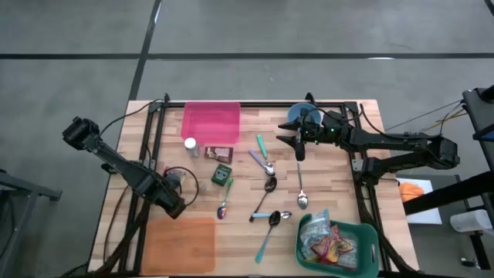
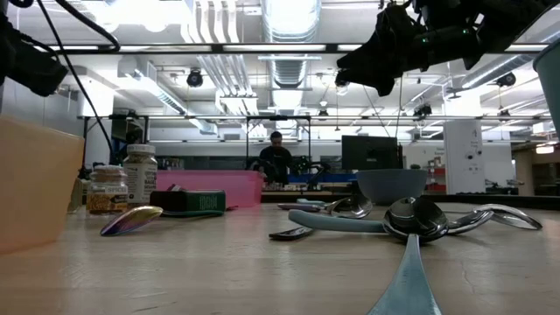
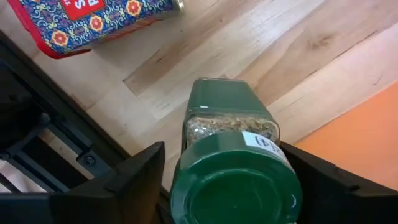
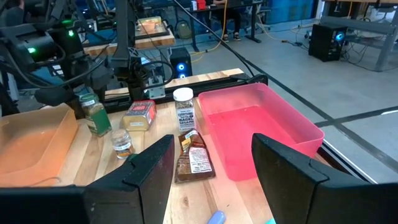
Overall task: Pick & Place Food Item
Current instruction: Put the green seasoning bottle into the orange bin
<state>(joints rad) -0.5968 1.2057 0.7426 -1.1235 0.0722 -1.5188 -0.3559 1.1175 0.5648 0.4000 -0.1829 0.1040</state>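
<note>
Green-lidded spice jar [image 3: 233, 168], wooden table [image 1: 332, 166], workshop beyond

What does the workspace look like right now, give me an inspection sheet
Surface: wooden table, black frame rails.
Job's things: green-lidded spice jar between the left gripper's jaws; snack packets in green basket.
Clutter: spoons, pink bin, orange bin, blue bowl, white-lidded jar.
Grippers: left at jar; right gripper open, empty, above the spoons.
Cables: along the left arm.
Surroundings: person at a far desk.
</note>
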